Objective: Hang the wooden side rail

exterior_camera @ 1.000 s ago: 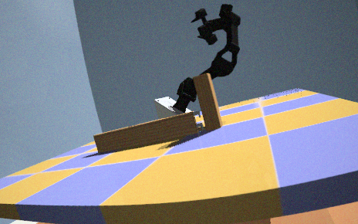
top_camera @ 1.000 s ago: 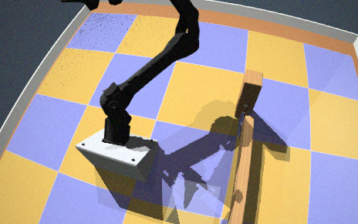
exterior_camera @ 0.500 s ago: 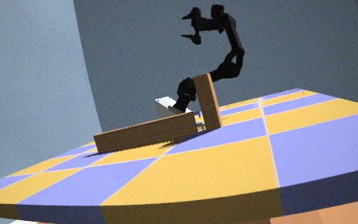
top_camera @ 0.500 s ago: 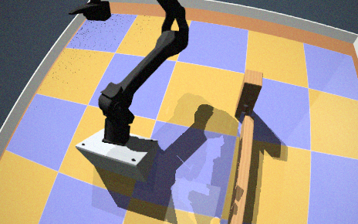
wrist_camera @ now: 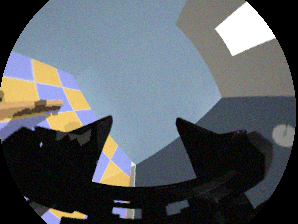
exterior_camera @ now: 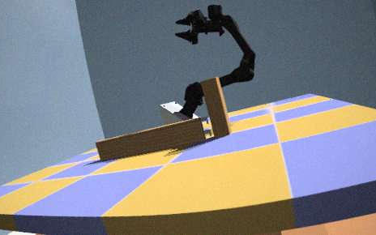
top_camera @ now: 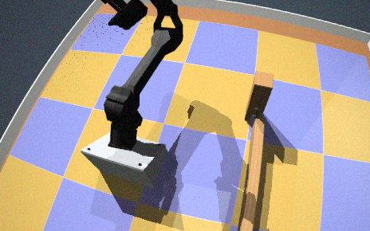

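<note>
The wooden side rail (top_camera: pixel 253 171) (exterior_camera: pixel 150 139) lies lengthwise with one end close to the headboard post (top_camera: pixel 263 80) (exterior_camera: pixel 218 107), which stands upright. In the exterior view a narrow gap shows between rail end and post, with small steel parts (exterior_camera: pixel 207 131) in it. Whether the hooks sit on the pins is too small to tell, and the slot is hidden. The rail's far end appears low at the table in the exterior view and is cut off in the top view. My gripper (exterior_camera: pixel 176 28) (wrist_camera: pixel 145 119) is open and empty, high above the table and well away from the rail.
The arm's white base (top_camera: pixel 113 150) (exterior_camera: pixel 170 107) stands beside the rail and post. The checkered table (top_camera: pixel 347 115) (exterior_camera: pixel 223 178) has a grey strip beyond it in the top view. A wooden piece (wrist_camera: pixel 22 107) shows at the left of the wrist view.
</note>
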